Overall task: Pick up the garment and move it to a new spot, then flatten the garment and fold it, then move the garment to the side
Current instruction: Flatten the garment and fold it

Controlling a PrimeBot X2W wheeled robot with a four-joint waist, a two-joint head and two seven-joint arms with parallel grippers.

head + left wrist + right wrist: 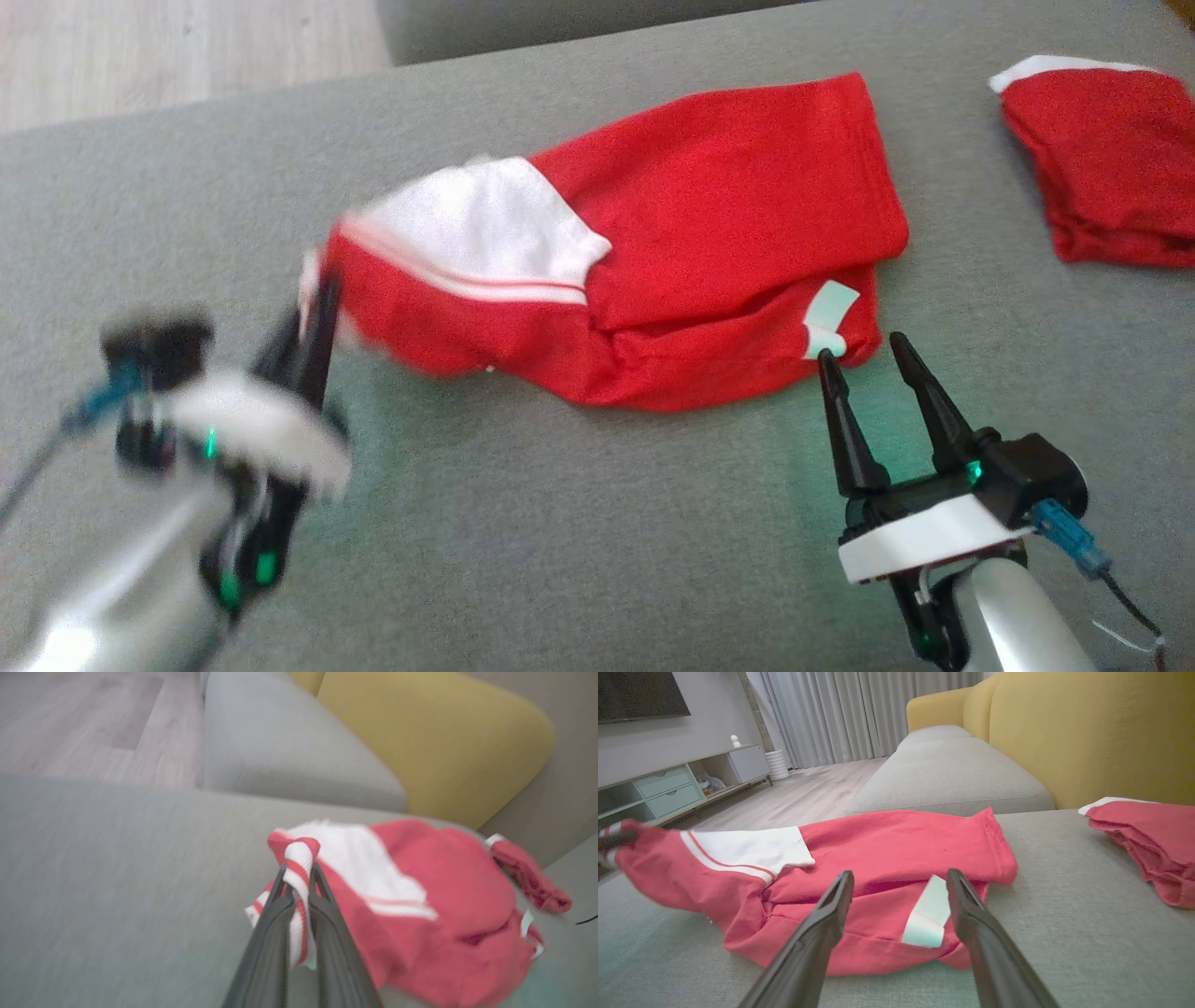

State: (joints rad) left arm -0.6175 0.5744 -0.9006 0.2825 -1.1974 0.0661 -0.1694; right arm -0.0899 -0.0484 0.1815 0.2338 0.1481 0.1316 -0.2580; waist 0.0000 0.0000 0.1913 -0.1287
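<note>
two red garments (728,215) (1111,168), two tools (322,294) (864,350), one grey sofa (560,523)

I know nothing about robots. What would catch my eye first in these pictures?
The bright red garment with its white panel lies crumpled across the grey sofa seat. The left gripper pinches its striped edge, while the right gripper stands open at its near hem. Another folded red garment lies apart at the far right.
</note>
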